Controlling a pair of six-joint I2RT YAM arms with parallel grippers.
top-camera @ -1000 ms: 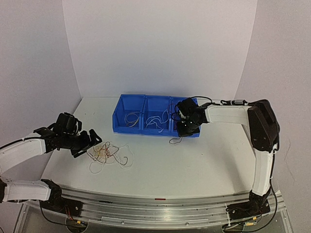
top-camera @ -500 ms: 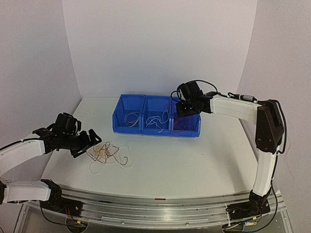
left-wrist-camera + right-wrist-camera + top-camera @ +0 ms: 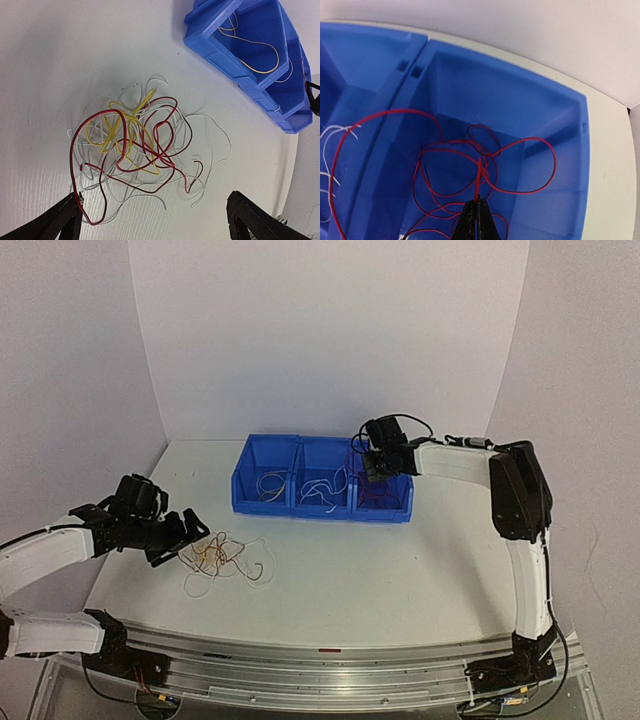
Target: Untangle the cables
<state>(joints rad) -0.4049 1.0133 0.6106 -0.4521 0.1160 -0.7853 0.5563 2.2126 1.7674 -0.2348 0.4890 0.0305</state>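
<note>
We record a robotics lab cell: plain white backdrop panels (image 3: 330,330) enclose a white desk (image 3: 400,570), with an aluminium mounting rail (image 3: 330,670) along its near edge.

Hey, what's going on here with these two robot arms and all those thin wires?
The robot appears to be sorting tangled cables by colour. The right gripper is shut on a red cable over the right compartment of the blue bin. The left gripper is open beside the tangled pile of red, white and yellow cables on the table. The other compartments hold yellow cables and white cables.
</note>
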